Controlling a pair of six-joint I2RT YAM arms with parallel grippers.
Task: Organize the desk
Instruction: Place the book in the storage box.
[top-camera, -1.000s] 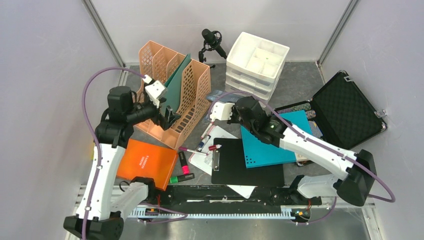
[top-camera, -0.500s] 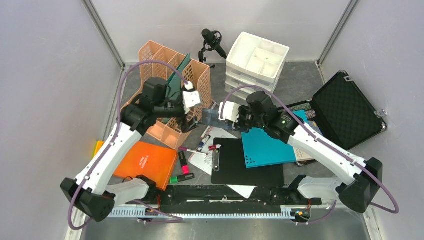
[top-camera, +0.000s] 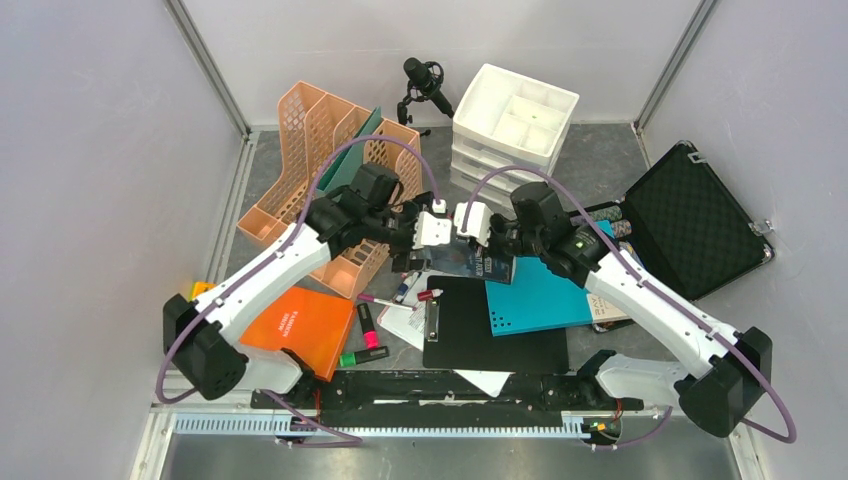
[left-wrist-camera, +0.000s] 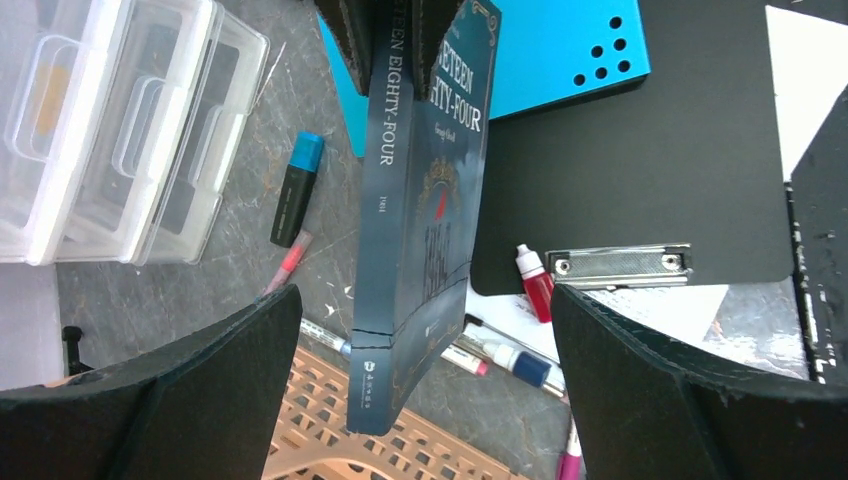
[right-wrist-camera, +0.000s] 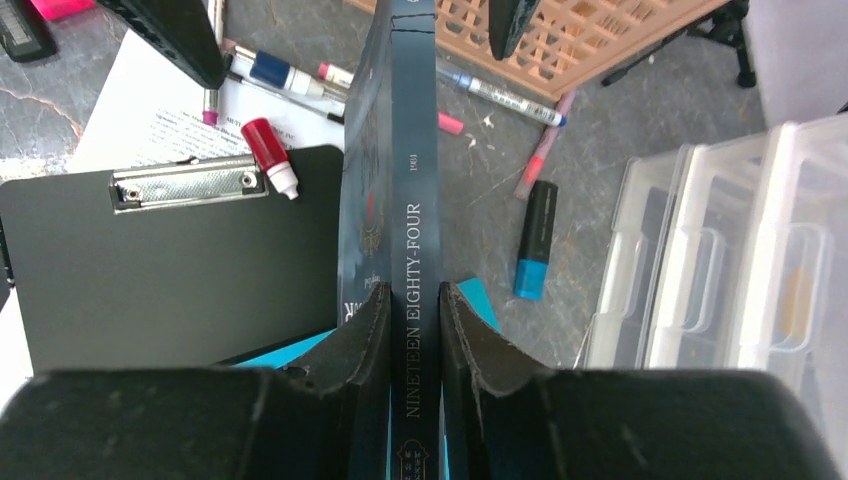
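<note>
On the dark grey desk (top-camera: 590, 170), my right gripper (right-wrist-camera: 414, 295) is shut on the spine end of a dark blue book (right-wrist-camera: 400, 150) titled Nineteen Eighty-Four. It holds the book (top-camera: 470, 262) on edge above the pens. My left gripper (left-wrist-camera: 425, 300) faces it from the other side and stands wide open. The book's free end (left-wrist-camera: 420, 200) hangs between its two fingers without touching either. From above, the left gripper (top-camera: 412, 252) and right gripper (top-camera: 490, 248) meet at mid-desk.
A peach file organizer (top-camera: 340, 180) stands at back left and a white drawer unit (top-camera: 515, 125) at the back. An open black case (top-camera: 695, 220) is at right. Below the book lie a black clipboard (top-camera: 495, 330), teal folder (top-camera: 545, 290), orange notebook (top-camera: 295, 325) and highlighters (top-camera: 368, 325).
My left arm has swung right, away from the file organizer, until its open fingers flank the book. My right gripper, holding the book, has shifted a little nearer.
</note>
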